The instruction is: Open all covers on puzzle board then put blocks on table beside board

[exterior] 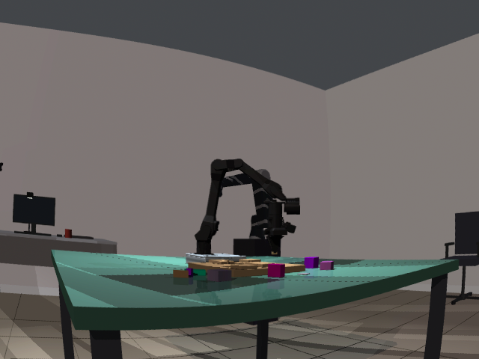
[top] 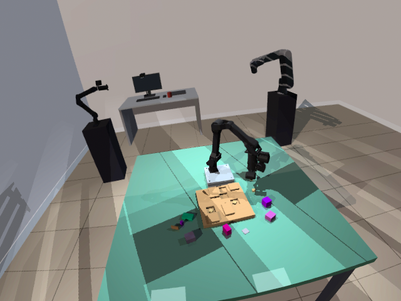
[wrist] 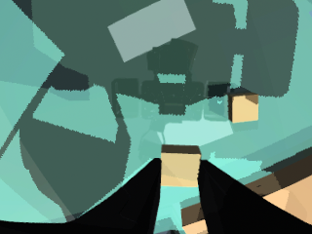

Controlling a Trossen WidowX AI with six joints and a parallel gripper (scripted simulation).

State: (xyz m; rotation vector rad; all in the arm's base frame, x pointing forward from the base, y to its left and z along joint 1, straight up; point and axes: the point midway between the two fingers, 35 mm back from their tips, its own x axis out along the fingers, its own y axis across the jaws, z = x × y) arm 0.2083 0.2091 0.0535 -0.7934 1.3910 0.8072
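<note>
Holding a small tan block [top: 250,179] [exterior: 274,253] [wrist: 180,169] by two opposite sides, gripper [top: 250,179] [exterior: 275,253] [wrist: 179,167] closed on it, above green table [top: 323,239] [exterior: 270,309] [wrist: 141,195], right of wooden puzzle board [top: 237,210] [exterior: 247,271] [wrist: 292,200]. Probably handling as light, stiff and not fragile; smooth faces maybe slipping. Best keeping hold at mid-faces, fingers level. Resting near the board's far right corner: another tan block [top: 253,190] [wrist: 245,108]. Wells hardly readable, perhaps still containing two blocks.
</note>
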